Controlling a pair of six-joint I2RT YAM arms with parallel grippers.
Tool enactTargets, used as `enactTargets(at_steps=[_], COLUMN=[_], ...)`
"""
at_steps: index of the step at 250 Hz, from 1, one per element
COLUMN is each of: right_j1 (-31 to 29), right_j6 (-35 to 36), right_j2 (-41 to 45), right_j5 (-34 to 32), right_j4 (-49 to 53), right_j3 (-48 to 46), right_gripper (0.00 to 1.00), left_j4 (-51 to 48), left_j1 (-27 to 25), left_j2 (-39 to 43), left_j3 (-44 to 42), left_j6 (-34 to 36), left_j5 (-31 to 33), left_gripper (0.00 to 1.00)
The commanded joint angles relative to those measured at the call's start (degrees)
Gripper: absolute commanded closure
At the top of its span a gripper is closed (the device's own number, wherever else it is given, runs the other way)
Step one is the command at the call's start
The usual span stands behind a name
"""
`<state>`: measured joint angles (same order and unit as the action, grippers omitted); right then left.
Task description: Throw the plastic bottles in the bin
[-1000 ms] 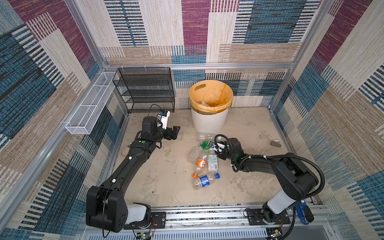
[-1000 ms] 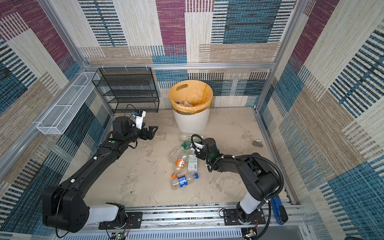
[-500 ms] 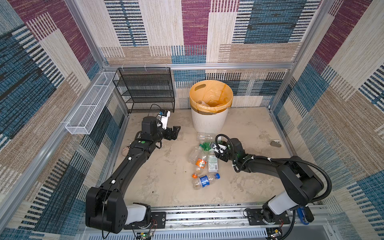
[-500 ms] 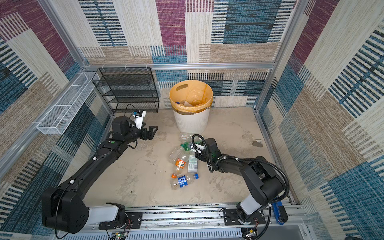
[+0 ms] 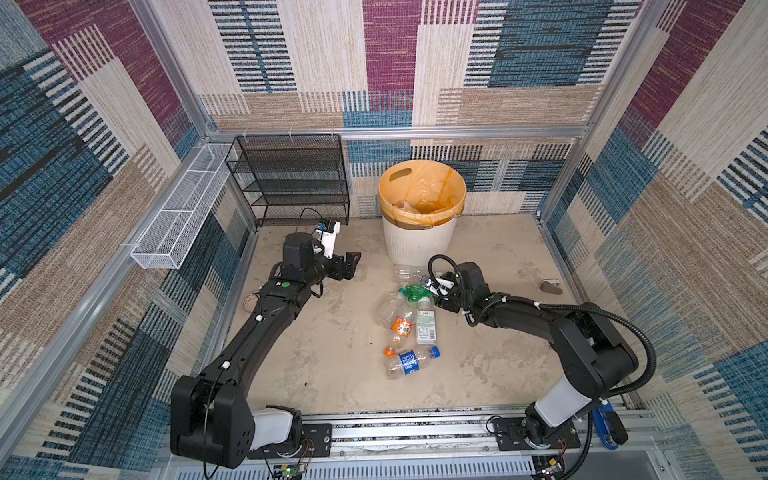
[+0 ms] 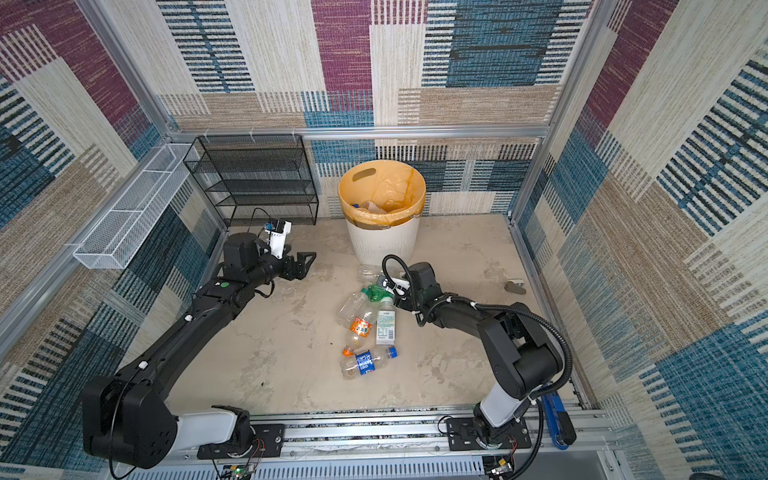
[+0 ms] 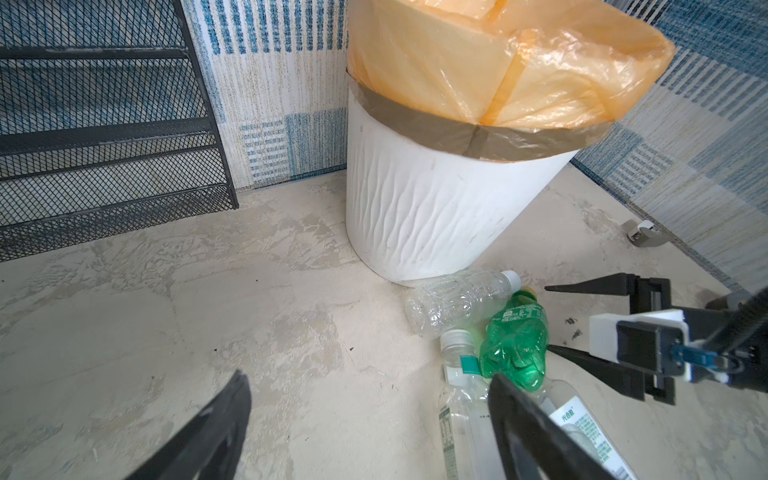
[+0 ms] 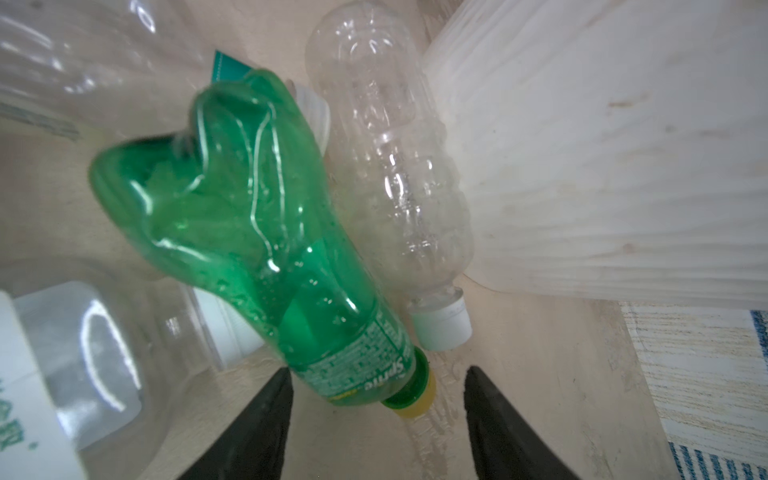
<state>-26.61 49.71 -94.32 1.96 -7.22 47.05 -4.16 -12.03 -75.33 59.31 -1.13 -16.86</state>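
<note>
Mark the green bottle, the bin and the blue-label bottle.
green bottle [image 8: 249, 232]: right wrist view, crushed body.
bin [image 5: 415, 245]: in a top view, white ribbed wall.
blue-label bottle [image 5: 409, 360]: in a top view, on its label.

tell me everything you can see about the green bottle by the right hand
The green bottle is translucent green plastic, badly crushed and creased at its base end, with a Sprite label near the neck and a yellow cap. It lies on its side on the floor just in front of the bin, alongside a clear white-capped bottle, and its crumpled end overlaps other clear bottles. Its cap end sits between the open fingers of the right hand, not clamped.
</note>
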Motion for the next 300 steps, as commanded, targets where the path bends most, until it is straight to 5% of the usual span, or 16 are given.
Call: enactTargets(at_steps=[1, 128, 226, 300], right_j1=[-0.02, -0.45, -1.07, -1.07], right_j6=[2.81, 6.80, 7.15, 4.30], right_j2=[-0.42, -5.21, -1.84, 1.57], right_j5=[0.66, 0.25, 1.23, 1.21], right_j4=[-0.50, -5.88, -6.82, -8.27], right_j3=[-0.66, 1.94, -1.40, -4.00], right_gripper=[0.33, 0.31, 0.61, 0.72], left_j4=[0.03, -0.46, -0.58, -0.53], left_j1=[-0.01, 0.00, 0.01, -0.01], left_j2=[0.18, -0.94, -1.40, -1.40], left_j3=[0.29, 0.68, 0.92, 0.99], left_j6=[0.29, 0.52, 0.35, 0.20], left_j5=[-0.81, -1.68, -2.47, -3.00], left_gripper=[0.10, 0.11, 0.12, 0.12])
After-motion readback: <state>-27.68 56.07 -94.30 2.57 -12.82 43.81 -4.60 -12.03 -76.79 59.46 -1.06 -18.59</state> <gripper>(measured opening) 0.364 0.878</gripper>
